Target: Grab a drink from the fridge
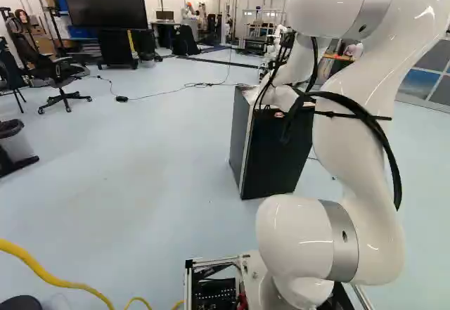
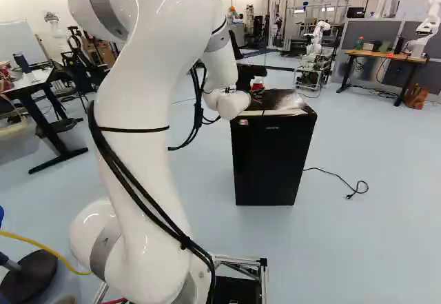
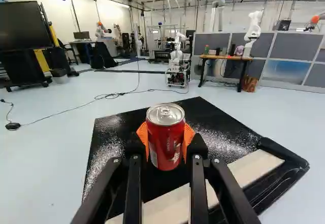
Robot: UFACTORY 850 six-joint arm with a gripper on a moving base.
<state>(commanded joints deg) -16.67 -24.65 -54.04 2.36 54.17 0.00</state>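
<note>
In the right base view my gripper (image 2: 256,92) is partly hidden by the wrist, above the top of the black fridge (image 2: 269,159). The wrist view shows the gripper (image 3: 166,141) shut on an upright red drink can (image 3: 165,145), an orange pad pressing on either side. Beyond and below the can lies the fridge's glossy black top (image 3: 223,130), crossed by a pale strip near its front. In the left base view the fridge (image 1: 278,159) stands partly behind the arm, its door looking closed. The fridge's inside is hidden.
A cable (image 2: 337,176) trails on the floor beside the fridge. Another robot (image 3: 176,61) stands beyond it, near a wooden desk (image 3: 226,58). An office chair (image 1: 60,78) and a large screen (image 1: 102,4) are farther off. A yellow hose (image 1: 53,276) lies close to the base.
</note>
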